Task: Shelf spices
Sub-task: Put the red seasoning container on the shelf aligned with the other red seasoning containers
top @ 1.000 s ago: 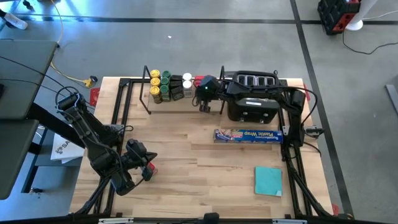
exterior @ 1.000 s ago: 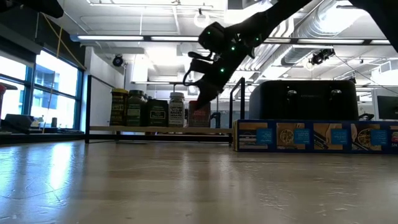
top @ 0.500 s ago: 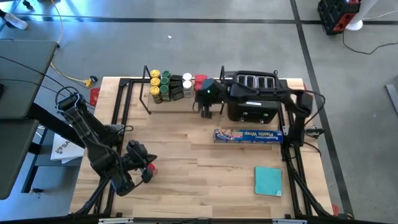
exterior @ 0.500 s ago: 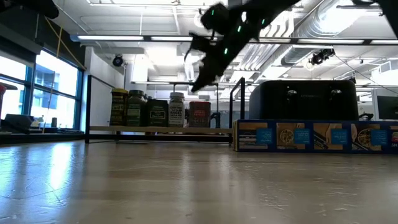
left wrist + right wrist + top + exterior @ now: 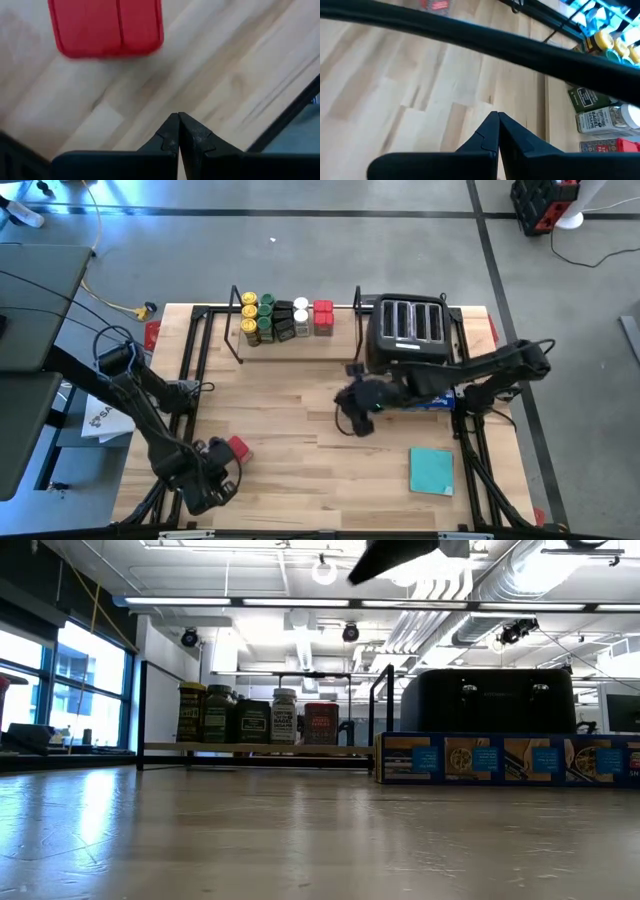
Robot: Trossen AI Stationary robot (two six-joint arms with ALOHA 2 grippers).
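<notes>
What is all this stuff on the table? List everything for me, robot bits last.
Shelf: one, black rod with wooden floor, at the table's far edge, left of the toaster.
Spices: about ten on the shelf; yellow and green lids at the left, then dark and white-capped jars, red tins at the right.
Loose red tin: one, on the table near the left pincer.
Toaster: one, black, four slots, far right.
Wrap box: one, blue, in front of the toaster, partly under the right arm.
Teal square: one, flat, near right.
Left pincer: shut, empty, near left corner.
Right pincer: shut, empty, over mid-table.
</notes>
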